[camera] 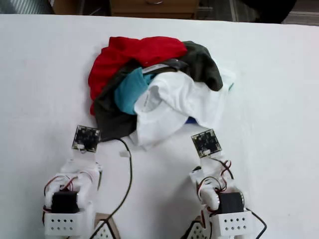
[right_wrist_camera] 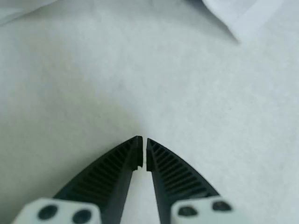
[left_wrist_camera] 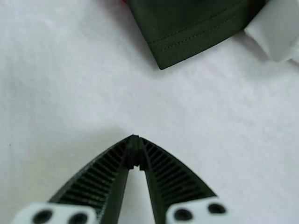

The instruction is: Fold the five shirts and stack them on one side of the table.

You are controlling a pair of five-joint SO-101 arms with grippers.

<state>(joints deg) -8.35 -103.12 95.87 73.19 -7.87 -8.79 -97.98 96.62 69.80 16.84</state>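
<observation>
Red cloth tops the far edge of the heap: a red shirt (camera: pixel 134 52) lies crumpled with a dark green shirt (camera: pixel 202 64), a teal shirt (camera: pixel 130 89) and a white shirt (camera: pixel 179 102), all tangled together near the middle of the white tabletop (camera: pixel 269 74). A small blue patch (camera: pixel 191 120) peeks from under the white one; it may be the fifth shirt, though too little shows to be sure. None is folded and no stack has been started on either side.

Just short of the pile's near edge sit both arms. The left arm (camera: pixel 70 194) has its jaws pressed together over bare tabletop, with the dark green shirt's stitched hem (left_wrist_camera: pixel 187 28) close ahead and apart from them. The right arm (camera: pixel 219 194) has its jaws drawn together too, only a hairline slit between the tips, holding nothing, and a corner of white cloth (right_wrist_camera: pixel 243 14) lies ahead. A black cable (camera: pixel 130 174) trails between the arms.

By my reading, the work stands at its very start: separating one shirt from the heap. The next move calls for opening the jaws, pinching a free edge, probably the white shirt on top, and drawing it clear onto open tabletop without dragging the rest along.
</observation>
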